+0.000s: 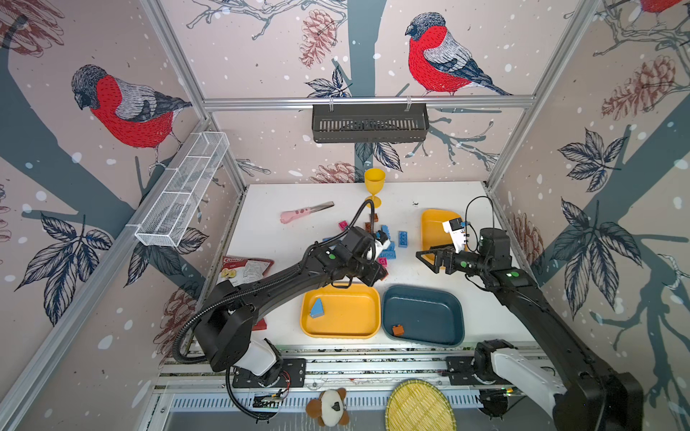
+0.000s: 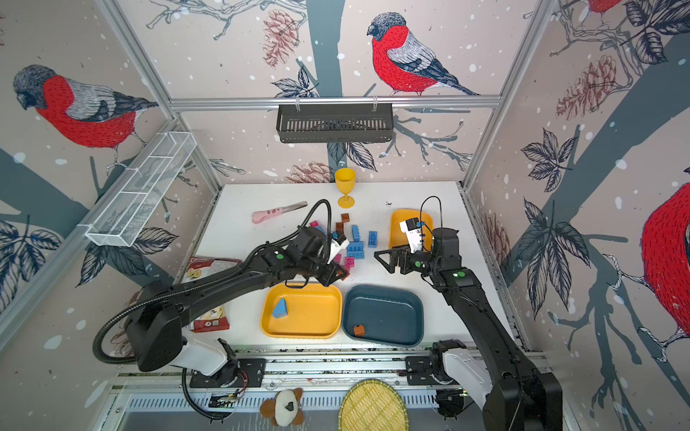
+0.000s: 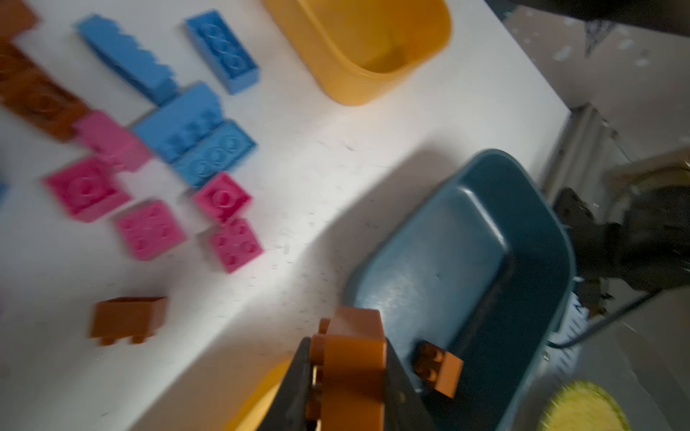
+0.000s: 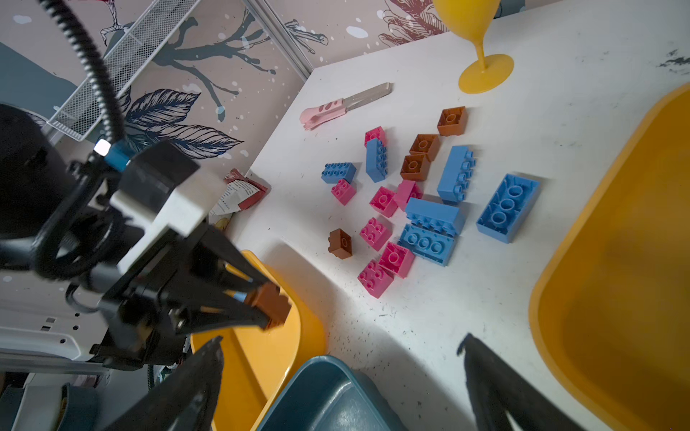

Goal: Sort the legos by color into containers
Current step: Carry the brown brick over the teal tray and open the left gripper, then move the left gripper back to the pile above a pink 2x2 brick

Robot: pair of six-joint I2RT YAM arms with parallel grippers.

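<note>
Near the teal tray's [image 3: 466, 242] rim, the left gripper [image 4: 261, 308] pinches a brown brick [image 3: 354, 350] across its flat sides. It looks light, rigid and slick, so a firm squeeze probably suits. The right gripper [image 1: 423, 257] gapes wide, empty.

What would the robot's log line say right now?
left gripper: shut on small brown-orange studded plastic brick | right gripper: open, empty | dark teal plastic tray: holds another brown-orange brick

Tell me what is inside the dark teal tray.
One brown-orange brick lies in the dark teal tray, in its near left corner. The rest of its floor shows bare in both top views. Only the spot under that brick is covered.
</note>
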